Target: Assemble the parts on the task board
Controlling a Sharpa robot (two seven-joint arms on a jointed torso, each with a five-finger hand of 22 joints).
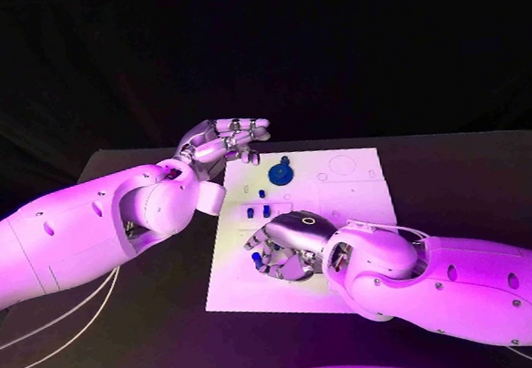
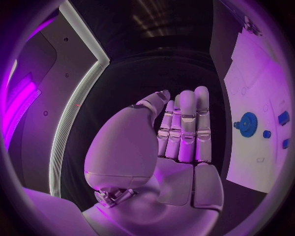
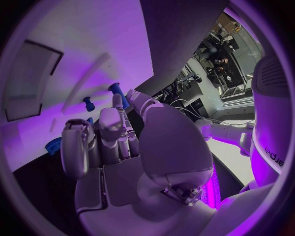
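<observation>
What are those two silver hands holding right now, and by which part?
Nothing that I can see. The left hand is held flat and empty beside the white task board. The right hand hovers over small blue parts, fingers apart, gripping none.

Task board (image 1: 352, 228) at table (image 1: 476, 165) centre. Gear part (image 1: 281, 173) at the board's 11 o'clock; small parts (image 1: 259, 210) toward 9 o'clock, beside the right hand (image 1: 288, 245).

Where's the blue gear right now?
In the head view the blue gear sits on the far part of the task board, just right of the left hand and beyond the small blue pieces.
</observation>
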